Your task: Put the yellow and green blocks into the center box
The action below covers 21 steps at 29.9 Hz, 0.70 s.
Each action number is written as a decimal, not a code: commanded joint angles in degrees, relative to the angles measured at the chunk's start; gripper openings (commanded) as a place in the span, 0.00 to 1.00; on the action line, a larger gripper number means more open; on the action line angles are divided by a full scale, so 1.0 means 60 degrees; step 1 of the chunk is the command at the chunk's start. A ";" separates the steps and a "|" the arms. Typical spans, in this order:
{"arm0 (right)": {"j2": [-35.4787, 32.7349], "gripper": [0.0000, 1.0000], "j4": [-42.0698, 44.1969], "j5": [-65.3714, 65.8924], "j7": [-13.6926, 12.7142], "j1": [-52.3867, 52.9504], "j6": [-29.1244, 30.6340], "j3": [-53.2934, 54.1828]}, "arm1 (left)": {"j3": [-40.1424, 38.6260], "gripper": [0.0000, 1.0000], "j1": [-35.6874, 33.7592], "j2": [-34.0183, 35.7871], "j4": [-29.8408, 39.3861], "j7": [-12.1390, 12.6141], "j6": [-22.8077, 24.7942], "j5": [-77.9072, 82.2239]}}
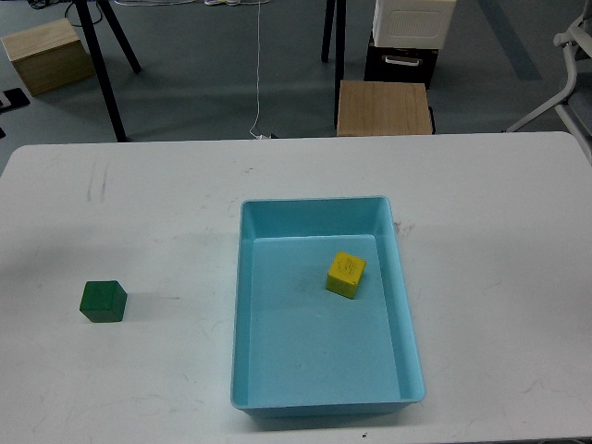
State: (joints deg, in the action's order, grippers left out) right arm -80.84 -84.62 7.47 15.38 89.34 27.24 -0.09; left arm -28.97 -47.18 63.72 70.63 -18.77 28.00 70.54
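Note:
A light blue box (316,211) sits at the middle of the white table (139,213). A yellow block (345,275) lies inside the box, on its floor toward the far right. A green block (102,302) rests on the table to the left of the box, well apart from it. Only the fingers of my left gripper show in the head view, at its far left edge.
Beyond the table's far edge stand a wooden stool (383,107), a wooden box (48,55) on the floor at the far left, black stand legs (100,69) and a white chair (569,65) at the right.

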 commanded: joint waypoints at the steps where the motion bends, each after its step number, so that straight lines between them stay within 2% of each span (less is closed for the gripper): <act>1: 0.0011 0.98 -0.0017 0.0014 0.0000 -0.0006 0.0001 0.0001 | -0.0122 1.00 -0.0047 0.0204 0.0736 -0.0065 -0.0001 0.0386; 4: 0.0011 0.98 -0.0017 0.0014 -0.0015 -0.0006 0.0001 0.0001 | -0.0867 1.00 -0.0135 0.0337 0.0957 -0.0197 -0.0001 0.0300; 7: -0.0004 0.98 -0.0017 0.0014 -0.0015 -0.0021 0.0016 0.0001 | -0.1630 1.00 -0.0120 0.0380 0.0972 -0.0752 -0.0001 -0.0401; 10: -0.0004 0.98 -0.0032 0.0218 -0.0015 -0.0021 0.0074 0.0001 | -0.1793 1.00 -0.0149 0.0381 0.0768 -0.0812 -0.0001 -0.0712; 15: 0.0011 0.98 -0.0163 0.0527 -0.0015 -0.0021 0.0089 0.0001 | -0.2436 1.00 -0.0164 0.0308 -0.0329 -0.1134 -0.0001 -0.1530; 21: 0.0026 0.98 -0.0222 0.0527 -0.0001 -0.0021 0.0089 0.0030 | -0.3213 1.00 -0.0149 0.0395 -0.0786 -0.1150 -0.0001 -0.2029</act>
State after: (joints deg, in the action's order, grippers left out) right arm -80.69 -85.85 10.63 15.29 89.17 27.77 -0.05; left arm -46.91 -48.04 65.57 67.01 -25.49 28.00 59.55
